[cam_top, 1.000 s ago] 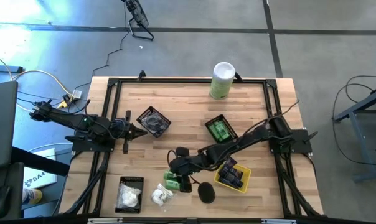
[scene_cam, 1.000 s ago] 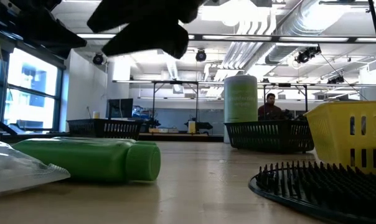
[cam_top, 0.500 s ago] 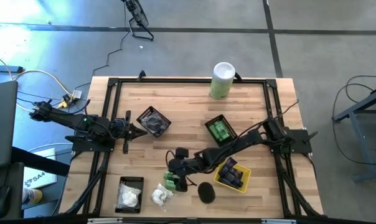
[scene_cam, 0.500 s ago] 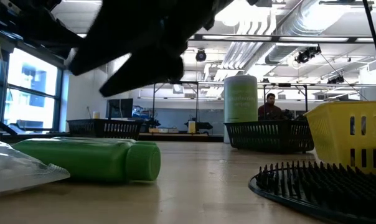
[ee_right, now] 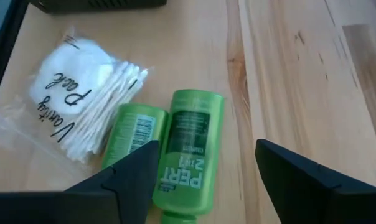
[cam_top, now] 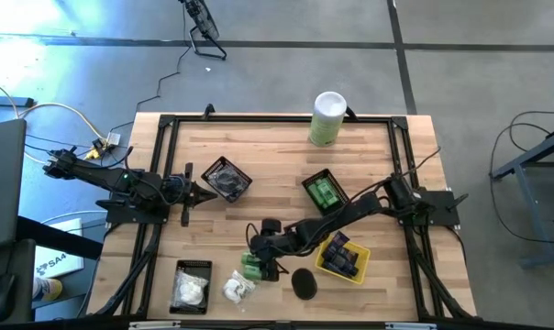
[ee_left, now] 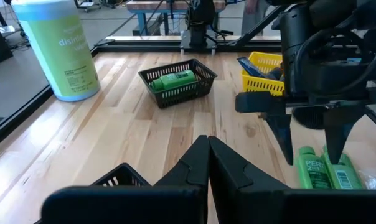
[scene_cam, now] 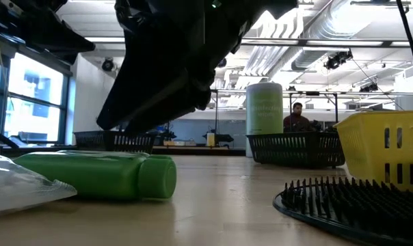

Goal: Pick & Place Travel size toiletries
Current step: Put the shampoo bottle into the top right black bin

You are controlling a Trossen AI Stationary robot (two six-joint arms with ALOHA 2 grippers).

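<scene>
Green shampoo bottles [cam_top: 252,267] lie side by side on the wooden worktop [cam_top: 277,165], and your right tool [cam_top: 264,264] hangs over them with its fingers spread wide, holding nothing yet. Judging by the baskets, you are partway through: two green bottles already sit in the black basket [cam_top: 320,192] near the middle, dark tubes fill the yellow basket [cam_top: 342,258], dark items fill another black basket [cam_top: 226,179], and white packets sit in the black tray [cam_top: 192,284] at the near edge. Left loose are the two bottles, a bag of cotton swabs [cam_top: 236,290] touching them, and a flat black round disc [cam_top: 304,282] just beside the yellow basket. Your left tool [cam_top: 206,193] waits at the worktop's left side, fingers pressed together.

From the right wrist you can read the bottle labels [ee_right: 187,155] and see the near bottle between the spread fingers, which the overhead view hides under the arm. From the left wrist you see the right tool [ee_left: 317,134] slanting down over the bottles. Only the low view shows a person [scene_cam: 297,116] in the room beyond, behind the tall disinfectant canister [scene_cam: 264,117].
</scene>
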